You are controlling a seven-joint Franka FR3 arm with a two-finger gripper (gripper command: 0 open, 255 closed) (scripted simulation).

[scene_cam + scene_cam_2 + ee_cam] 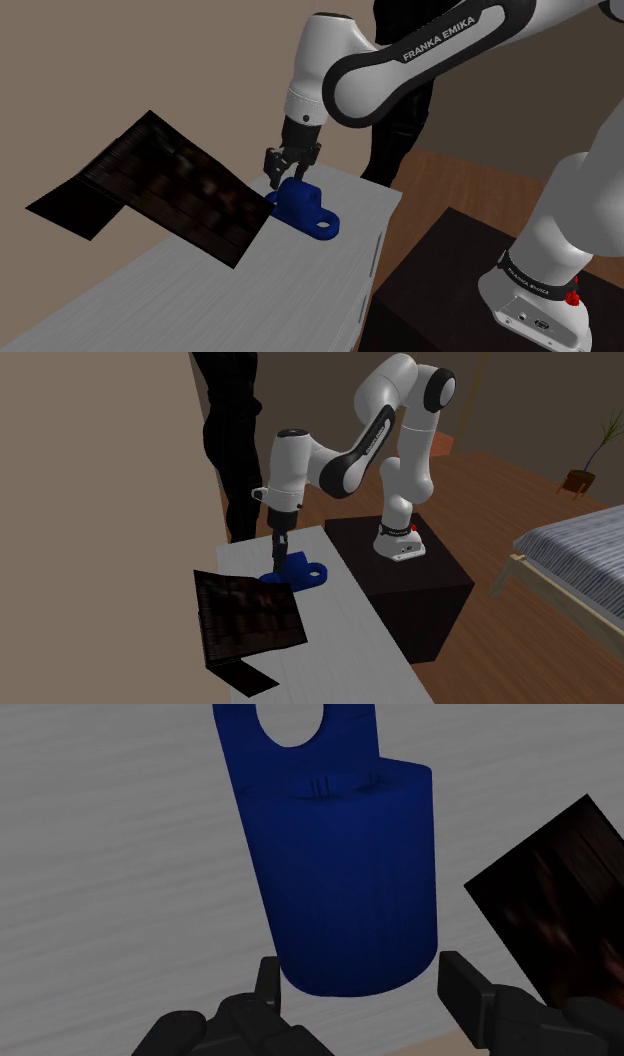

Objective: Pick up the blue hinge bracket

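The blue hinge bracket [308,208] rests on the pale grey tabletop [160,300], near its far end. It has a thick cylinder lying on its side and a flat plate with a round hole. My black gripper [290,172] comes straight down on the cylinder. In the wrist view the gripper [355,979] has its fingers apart, so it is not yet shut on the bracket. In the second exterior view, the gripper [279,557] stands on the bracket [300,572] at the table's far end. The bracket's base still lies on the table.
A dark brown patterned panel [170,185] lies tilted on the table right beside the bracket, toward the shoulder view's left. A beige wall rises behind it. The dark stand [450,300] sits beside the table's edge. A bed [580,552] is far off.
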